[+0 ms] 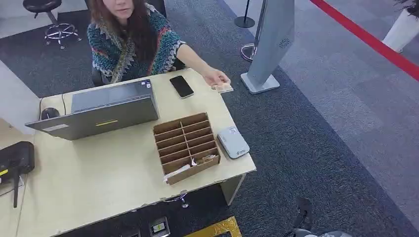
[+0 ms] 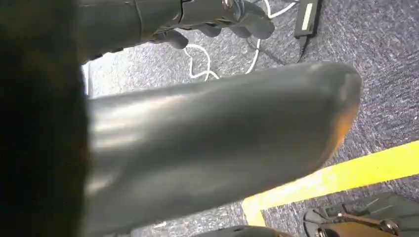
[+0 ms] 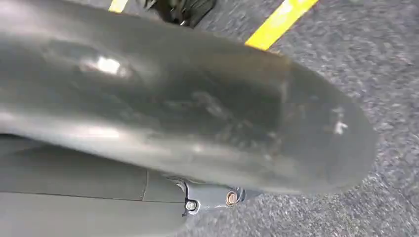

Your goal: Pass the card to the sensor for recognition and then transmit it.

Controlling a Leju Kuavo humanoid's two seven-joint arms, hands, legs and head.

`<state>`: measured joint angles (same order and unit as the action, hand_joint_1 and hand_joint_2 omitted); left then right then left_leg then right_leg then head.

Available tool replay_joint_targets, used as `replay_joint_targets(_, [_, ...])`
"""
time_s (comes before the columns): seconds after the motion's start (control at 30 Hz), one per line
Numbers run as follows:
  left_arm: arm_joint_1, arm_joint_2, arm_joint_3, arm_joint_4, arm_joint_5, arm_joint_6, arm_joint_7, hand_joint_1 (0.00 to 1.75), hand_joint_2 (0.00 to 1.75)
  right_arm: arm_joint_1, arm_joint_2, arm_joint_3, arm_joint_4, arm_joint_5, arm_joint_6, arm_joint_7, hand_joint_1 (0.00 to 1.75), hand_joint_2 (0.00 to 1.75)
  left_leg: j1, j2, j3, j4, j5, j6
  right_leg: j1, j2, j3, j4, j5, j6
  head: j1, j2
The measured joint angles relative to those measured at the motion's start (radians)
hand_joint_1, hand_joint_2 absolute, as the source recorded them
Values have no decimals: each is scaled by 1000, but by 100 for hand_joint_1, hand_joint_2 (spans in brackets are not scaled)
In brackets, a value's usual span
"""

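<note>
A pale card is held in the air at the desk's upper-right corner, in the fingertips of a seated person's hand, apparently offered toward the robot's side. The grey card sensor sits right of centre at the desk's right edge, just beside a wooden slotted box, handy for scanning. A black phone and laptop lie further left. The left hand hangs above the carpet at the upper middle of its wrist view, fingers loosely curled, holding nothing. The right hand's state cannot be told from its blurred close-up.
</note>
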<state>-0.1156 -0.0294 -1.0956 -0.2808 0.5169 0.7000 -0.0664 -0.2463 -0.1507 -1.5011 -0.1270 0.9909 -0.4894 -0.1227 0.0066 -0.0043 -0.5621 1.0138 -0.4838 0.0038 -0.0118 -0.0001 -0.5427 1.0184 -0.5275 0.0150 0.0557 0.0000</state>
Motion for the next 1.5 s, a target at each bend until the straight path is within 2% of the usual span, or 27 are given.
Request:
replay_joint_targets(0.07, [2, 0, 9, 0, -16, 0, 1, 0, 0, -7, -11, -2, 0, -70, -3, -31, 0, 0, 0, 0, 0, 0, 0, 0, 0, 0, 0, 0, 0, 0, 0, 0])
replay_joint_targets(0.1, [3, 0, 17, 0, -19, 0, 1, 0, 0, -12, -21, -3, 0, -80, -3, -34, 0, 175, 0, 0, 0, 0, 0, 0, 0, 0, 0, 0, 0, 0, 0, 0])
replay_joint_targets(0.17, [4, 0, 26, 0, -25, 0, 2, 0, 0, -19, -33, -3, -1, -102, -5, -49, 0, 175, 0, 0, 0, 0, 0, 0, 0, 0, 0, 0, 0, 0, 0, 0])
replay_joint_targets(0.3, [6, 1, 55, 0, -52, 0, 2, 0, 0, -54, -59, -5, -25, -303, -27, -228, 0, 175, -2, 0, 0, 0, 0, 0, -2, 0, 0, 0, 0, 1, -1, 0])
replay_joint_targets(0.37, [8, 2, 75, 0, -81, 0, 2, 0, 0, -93, -89, -6, -48, -357, -27, -269, 0, 175, -2, 0, 0, 0, 0, 0, -2, 0, 0, 0, 1, 1, 0, 0])
replay_joint_targets(0.43, [10, 2, 99, 0, -110, 0, -1, 0, 0, -138, -124, 0, -89, -445, -11, -266, 0, 175, -2, 1, 0, 0, 1, 1, -2, 1, 0, 0, 1, 1, 0, 0])
replay_joint_targets(0.5, [12, 2, 121, 0, -136, 0, -3, 0, 0, -155, -131, 33, -178, -617, -36, -151, 0, 175, -2, 0, 2, 1, 0, 1, -2, 0, 0, -1, 1, 2, 0, 0])
replay_joint_targets(0.7, [12, 2, 121, 0, -136, 0, -3, 0, 0, -154, -131, 38, -187, -632, -42, -138, 0, 175, -2, 0, 2, 1, 0, 1, -2, 0, 0, -1, 1, 2, 0, 0])
replay_joint_targets(0.73, [13, 2, 145, 0, -155, 0, -4, 0, 0, -124, -135, 122, -319, -806, -129, 10, 0, 175, -3, -6, 2, 1, 0, 3, -4, -7, 4, -2, -1, 4, 0, 0])
replay_joint_targets(0.77, [19, 1, 166, 0, -167, 0, -9, 0, 0, -81, -141, 237, -486, -876, -194, 64, 0, 175, -10, -11, -2, 1, 1, 5, -9, -12, 2, 2, -2, 5, 0, 0])
replay_joint_targets(0.8, [27, 3, 192, 0, -180, 1, -10, 0, 0, -101, -163, 391, -742, -751, -201, 123, 0, 175, -11, 10, -3, 0, -2, 5, -10, 11, -3, 6, 0, 5, 0, 0])
replay_joint_targets(0.83, [22, 0, 208, -1, -185, 1, -10, 0, 0, -125, -173, 556, -1006, -620, -203, 178, 0, 175, -12, 9, -1, 0, -1, 6, -11, 9, -3, 6, 0, 5, -1, 0])
replay_joint_targets(0.87, [22, 0, 213, -5, -185, 1, -11, 0, 0, -152, -181, 649, -1142, -555, -203, 202, 0, 175, -11, 5, 0, 0, 0, 7, -11, 5, -2, 6, 0, 5, 0, 0])
replay_joint_targets(0.93, [25, 0, 213, -5, -188, 1, -10, 0, 0, -174, -200, 754, -1285, -468, -204, 256, 0, 175, -11, -1, -1, 0, 3, 7, -11, -2, -2, 6, 0, 6, 0, 0])
replay_joint_targets(1.07, [24, 1, 213, -6, -205, 1, -2, 0, 0, -202, -290, 1010, -1462, -298, -192, 422, 0, 175, -11, -11, -5, 0, 5, 7, -10, -11, -2, 6, 0, 6, 0, 0])
replay_joint_targets(1.13, [22, 1, 209, -12, -211, 1, 11, 0, 0, -212, -338, 1140, -1519, -220, -154, 469, 0, 175, -11, -11, -5, 0, 5, 7, -10, -11, -2, 6, 0, 5, 0, 0])
replay_joint_targets(1.23, [13, 1, 197, -17, -212, 0, 24, 0, 0, -231, -395, 1318, -1574, -136, -91, 503, 0, 175, -11, -11, -5, 0, 5, 7, -10, -11, -2, 6, 0, 5, 0, 0])
replay_joint_targets(1.3, [10, 1, 188, -22, -211, 0, 32, 0, 0, -248, -419, 1423, -1595, -71, -18, 510, 0, 175, -11, -11, -6, 0, 5, 7, -10, -11, -2, 6, 0, 5, 0, 0])
replay_joint_targets(1.43, [0, 1, 165, -25, -202, -3, 37, 0, 0, -286, -449, 1627, -1607, 8, 102, 514, 0, 175, -10, -11, -5, 0, 5, 7, -10, -11, -3, 6, 0, 5, -1, 0])
replay_joint_targets(1.5, [-5, 2, 155, -27, -200, -11, 43, 0, 0, -310, -455, 1723, -1607, 38, 189, 511, 0, 175, -10, -11, -5, 0, 5, 7, -10, -11, -3, 6, 0, 5, 0, 0])
